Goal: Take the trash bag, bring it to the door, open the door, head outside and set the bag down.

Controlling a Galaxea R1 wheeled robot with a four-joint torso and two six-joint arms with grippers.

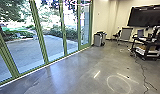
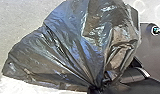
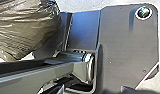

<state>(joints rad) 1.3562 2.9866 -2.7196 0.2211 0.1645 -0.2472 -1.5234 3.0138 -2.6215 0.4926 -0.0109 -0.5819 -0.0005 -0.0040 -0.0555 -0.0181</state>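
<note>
Bunching tight: trash bag (image 2: 71,47) (shiny).

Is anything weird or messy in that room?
Yes, a bit: a black cable snakes loosely over the floor near the dark cart, where somebody might trip. I see no rip in the trash bag.
</note>
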